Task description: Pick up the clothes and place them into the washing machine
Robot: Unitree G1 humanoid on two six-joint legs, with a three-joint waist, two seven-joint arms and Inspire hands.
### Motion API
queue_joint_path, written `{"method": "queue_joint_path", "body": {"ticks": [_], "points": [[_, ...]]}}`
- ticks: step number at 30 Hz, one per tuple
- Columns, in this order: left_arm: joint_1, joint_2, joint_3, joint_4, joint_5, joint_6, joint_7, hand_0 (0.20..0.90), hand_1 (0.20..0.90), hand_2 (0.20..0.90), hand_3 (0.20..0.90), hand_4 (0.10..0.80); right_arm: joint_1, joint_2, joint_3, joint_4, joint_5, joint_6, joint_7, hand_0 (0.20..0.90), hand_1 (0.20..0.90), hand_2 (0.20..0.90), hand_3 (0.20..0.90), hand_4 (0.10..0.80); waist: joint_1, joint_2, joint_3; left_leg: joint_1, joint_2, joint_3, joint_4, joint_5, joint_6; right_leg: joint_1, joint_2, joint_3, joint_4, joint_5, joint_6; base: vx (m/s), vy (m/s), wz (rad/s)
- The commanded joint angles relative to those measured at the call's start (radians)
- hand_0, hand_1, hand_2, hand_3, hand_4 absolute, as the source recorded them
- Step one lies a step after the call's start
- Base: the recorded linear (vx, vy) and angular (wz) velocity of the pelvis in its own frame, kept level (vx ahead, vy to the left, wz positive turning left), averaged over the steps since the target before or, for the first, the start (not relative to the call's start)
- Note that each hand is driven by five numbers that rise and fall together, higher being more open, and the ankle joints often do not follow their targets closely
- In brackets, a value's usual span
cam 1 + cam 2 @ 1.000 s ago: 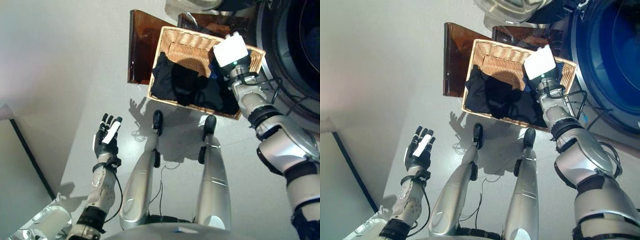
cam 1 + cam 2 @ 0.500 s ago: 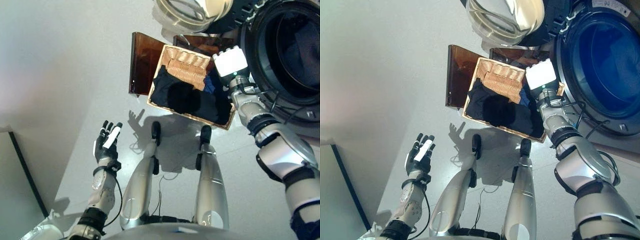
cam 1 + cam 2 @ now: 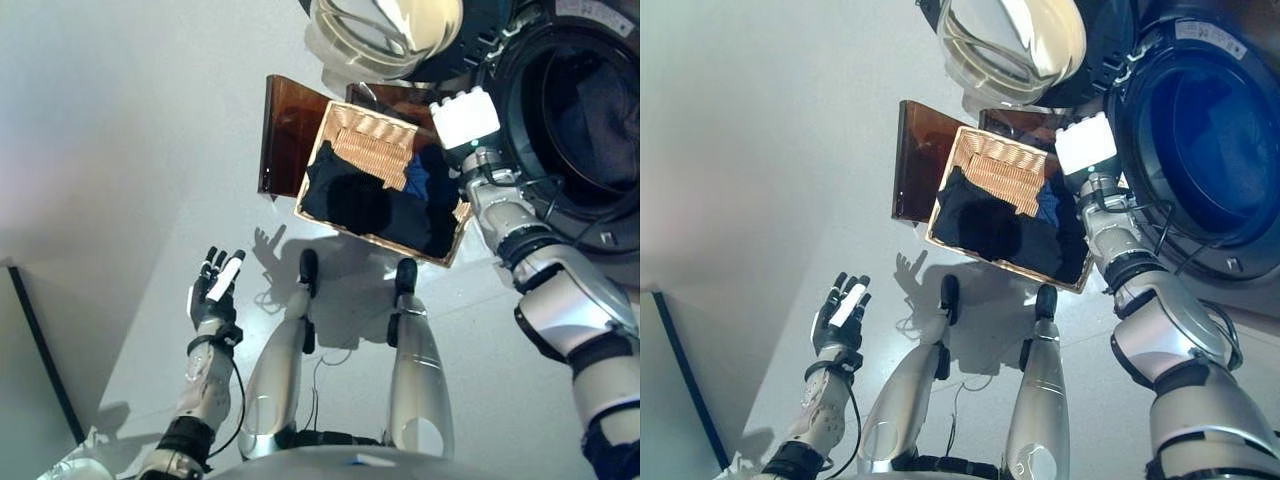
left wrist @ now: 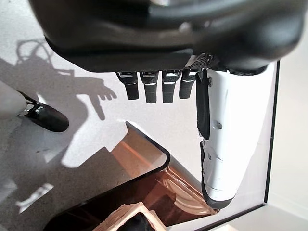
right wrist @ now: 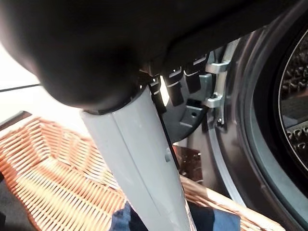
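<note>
The whole scene has been shifted in both eye views, so the camera has been tilted up: more of the washing machine [image 3: 1200, 150] and its open door [image 3: 1015, 45] is now shown. The right hand [image 3: 463, 118] has been lifted from over the wicker basket [image 3: 370, 150] towards the drum opening.
</note>
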Motion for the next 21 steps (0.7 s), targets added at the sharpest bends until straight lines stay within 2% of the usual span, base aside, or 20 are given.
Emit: {"method": "queue_joint_path", "body": {"ticks": [1,7,15,16,21], "points": [[0.023,0.04,0.055,-0.015,-0.001,-0.051,0.022,0.9,0.9,0.9,0.9,0.8,-0.066,-0.009,-0.049,-0.113,0.055,0.036,-0.073,0.9,0.9,0.9,0.9,0.8,0.016,-0.055,-0.019,-0.006,0.026,0.014,0.063,-0.082,-0.085,0.064,-0.032,0.024,-0.067,-0.024,0.02,0.021,-0.002,-0.04],[0.008,0.018,0.065,-0.006,0.002,-0.051,0.043,0.9,0.9,0.9,0.9,0.8,0.081,0.056,-0.179,-0.268,0.149,0.007,-0.107,0.9,0.9,0.9,0.9,0.8,-0.002,-0.066,-0.017,0.003,0.028,0.019,0.07,-0.091,-0.081,0.073,-0.031,0.025,-0.067,-0.026,0.019,0.008,0.0,-0.02],[-0.007,-0.008,0.077,0.019,0.013,-0.049,0.081,0.9,0.9,0.9,0.9,0.8,0.301,0.248,-0.336,-0.394,0.457,-0.102,-0.168,0.9,0.9,0.9,0.9,0.8,-0.025,-0.086,-0.022,0.016,0.03,0.027,0.081,-0.102,-0.077,0.089,-0.027,0.032,-0.07,-0.028,0.017,0.012,0.005,-0.03],[-0.007,-0.013,0.079,0.025,0.015,-0.045,0.093,0.9,0.9,0.9,0.9,0.8,0.352,0.292,-0.348,-0.419,0.548,-0.14,-0.169,0.9,0.9,0.9,0.9,0.8,-0.031,-0.093,-0.022,0.022,0.031,0.027,0.084,-0.105,-0.075,0.096,-0.027,0.033,-0.068,-0.028,0.017,0.013,0.003,-0.03],[0.009,-0.008,0.084,0.011,0.023,-0.049,0.098,0.9,0.9,0.9,0.9,0.8,0.401,0.321,-0.314,-0.432,0.57,-0.166,-0.143,0.9,0.9,0.9,0.9,0.8,-0.033,-0.094,-0.021,0.026,0.03,0.026,0.097,-0.111,-0.074,0.109,-0.027,0.033,-0.071,-0.029,0.017,0.003,0.0,-0.06]]}}
